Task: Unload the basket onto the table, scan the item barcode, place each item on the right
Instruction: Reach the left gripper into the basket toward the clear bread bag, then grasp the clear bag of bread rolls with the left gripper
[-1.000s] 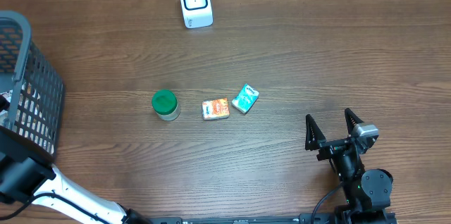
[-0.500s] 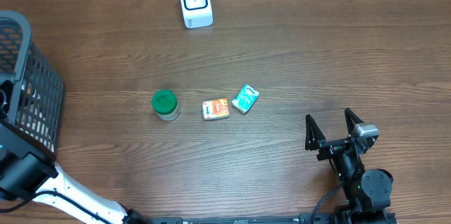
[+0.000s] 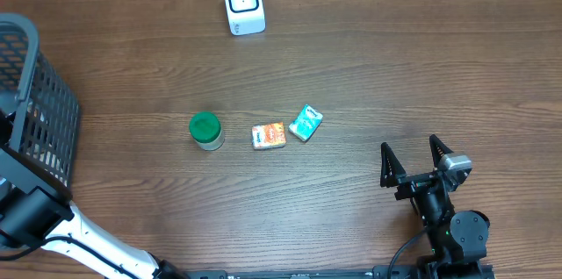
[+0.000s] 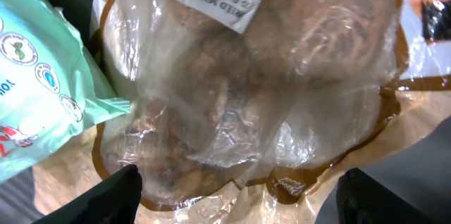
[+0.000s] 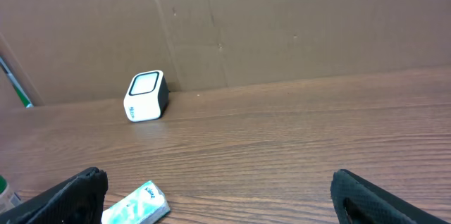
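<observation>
K: Wood-grain counter [image 3: 369,77], cardboard wall [image 5: 282,20] behind it. Left arm [image 3: 88,246] pose?

R: It rises from the near left corner, white link low, black link bent over the basket [image 3: 53,95] rim. The wrist points down inside. From overhead the mesh hides its end.

K: Left fingers [image 4: 116,192]?

R: Spread, with one tip at each lower corner of the wrist view. Nothing is pinched. Just beyond them lies a clear bag [image 4: 246,97] of brown lumps, its white printed label cut off by the top edge. Whether the tips touch the film, I cannot tell.

K: Beside it?

R: A mint pouch [image 4: 42,76] overlaps the bag's left side.

K: Right arm [image 3: 452,226]?

R: Folded at the near right corner, wrist level, aimed across the counter at the wall. The right fingers [image 3: 387,163] are spread wide and hold nothing.

K: Scanner [image 3: 243,3]?

R: Upright at the far edge by the wall, well apart from both arms.

K: Loose items?

R: A row mid-counter: green-lidded jar [image 3: 205,130], orange packet [image 3: 269,135], teal packet [image 3: 306,122]. The packets lie just beside each other, and the jar stands apart on their left. The basket's mesh wall stands between the left fingers and that row.
</observation>
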Tool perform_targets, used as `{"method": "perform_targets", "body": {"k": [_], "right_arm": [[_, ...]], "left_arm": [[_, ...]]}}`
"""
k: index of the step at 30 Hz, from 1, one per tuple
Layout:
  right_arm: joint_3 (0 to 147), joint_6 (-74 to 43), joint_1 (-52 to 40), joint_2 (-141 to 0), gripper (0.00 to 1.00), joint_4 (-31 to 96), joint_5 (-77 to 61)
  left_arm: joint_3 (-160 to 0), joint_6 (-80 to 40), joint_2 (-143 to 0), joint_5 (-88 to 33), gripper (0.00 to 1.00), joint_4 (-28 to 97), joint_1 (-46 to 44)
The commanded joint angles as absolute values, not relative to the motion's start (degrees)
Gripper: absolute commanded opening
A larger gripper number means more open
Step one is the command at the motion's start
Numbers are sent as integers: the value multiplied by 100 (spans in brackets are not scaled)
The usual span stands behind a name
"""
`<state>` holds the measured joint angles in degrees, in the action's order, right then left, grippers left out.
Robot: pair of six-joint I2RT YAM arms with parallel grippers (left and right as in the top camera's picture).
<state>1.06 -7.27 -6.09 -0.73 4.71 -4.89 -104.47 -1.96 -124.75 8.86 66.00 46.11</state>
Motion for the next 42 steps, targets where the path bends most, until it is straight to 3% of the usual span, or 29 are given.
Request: {"method": "perform_targets", "body": {"k": [1, 10, 13, 17, 23, 25, 42], "right_arm": [[47, -720, -637, -16, 100, 445, -434], [47, -720, -637, -16, 100, 445, -434], [47, -720, -637, -16, 100, 445, -434], [47, -720, -637, -16, 100, 445, -434], [47, -720, -637, -16, 100, 445, -434], [47, -720, -637, -16, 100, 445, -434], [47, -720, -637, -16, 100, 445, -434]], "left_arm": [[-10318, -338, -12536, 1146, 73, 6525, 4609], [-9424, -316, -12536, 1271, 71, 5900, 4611], [-9299, -318, -12536, 1271, 56, 5815, 4611], [-9321, -320, -12536, 1267, 24, 5819, 4611], [-9327, -320, -12536, 1267, 15, 5826, 4609], [-9358, -322, -12536, 1264, 4, 5852, 4611], [-11491, -388, -12436, 287, 4, 7317, 4609]]}}
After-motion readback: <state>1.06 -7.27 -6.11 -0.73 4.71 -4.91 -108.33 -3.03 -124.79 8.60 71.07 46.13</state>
